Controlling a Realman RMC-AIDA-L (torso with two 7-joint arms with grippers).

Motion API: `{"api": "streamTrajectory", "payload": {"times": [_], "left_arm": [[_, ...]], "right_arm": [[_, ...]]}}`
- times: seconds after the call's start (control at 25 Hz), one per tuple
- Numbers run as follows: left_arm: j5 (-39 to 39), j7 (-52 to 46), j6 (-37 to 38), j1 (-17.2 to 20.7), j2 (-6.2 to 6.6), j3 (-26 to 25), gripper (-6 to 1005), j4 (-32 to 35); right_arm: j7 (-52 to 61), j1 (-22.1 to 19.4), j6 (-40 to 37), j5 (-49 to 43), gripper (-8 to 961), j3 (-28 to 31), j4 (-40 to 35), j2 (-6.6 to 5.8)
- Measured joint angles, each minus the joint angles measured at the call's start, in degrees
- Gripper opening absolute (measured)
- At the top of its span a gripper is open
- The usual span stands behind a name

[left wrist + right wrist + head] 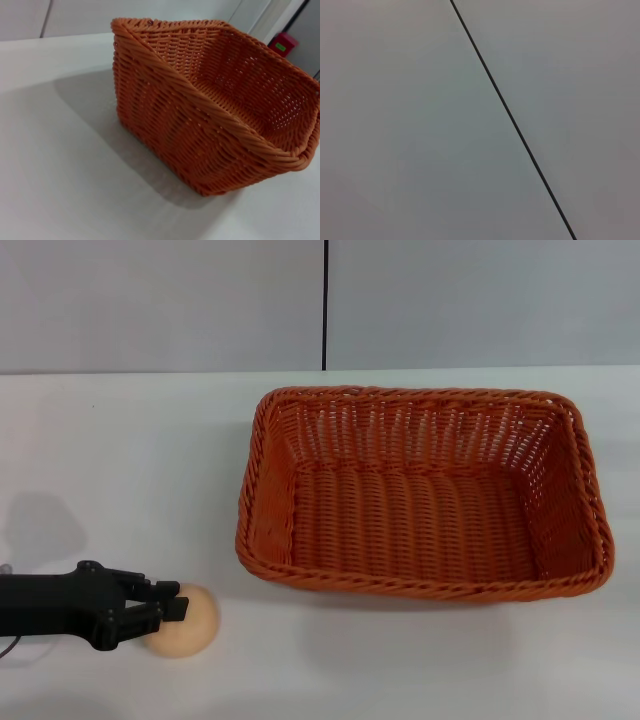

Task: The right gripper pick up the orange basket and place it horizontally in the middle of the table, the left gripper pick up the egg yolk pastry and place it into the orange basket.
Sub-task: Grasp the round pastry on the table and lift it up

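The orange basket (425, 490) stands upright and empty on the white table (120, 460), right of centre, with its long side running left to right. In the left wrist view the orange basket (210, 105) fills the upper right of the frame a short way off. The egg yolk pastry (188, 624) rests on the table near the front left edge, well apart from the basket. My left gripper (168, 613) reaches in from the left and overlaps the pastry's left side. My right gripper is out of view.
A grey wall with a dark vertical seam (325, 305) runs behind the table. The right wrist view shows only that wall and the seam (512, 120). A red object (283, 44) sits far off behind the basket.
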Motion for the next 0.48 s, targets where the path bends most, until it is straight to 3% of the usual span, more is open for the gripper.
{"api": "streamTrajectory", "payload": {"times": [0.48], "left_arm": [[0.0, 0.7, -0.1, -0.1, 0.09, 0.9, 49, 0.0]], "right_arm": [[0.0, 0.1, 0.3, 0.1, 470, 0.0, 0.0, 0.0]]}}
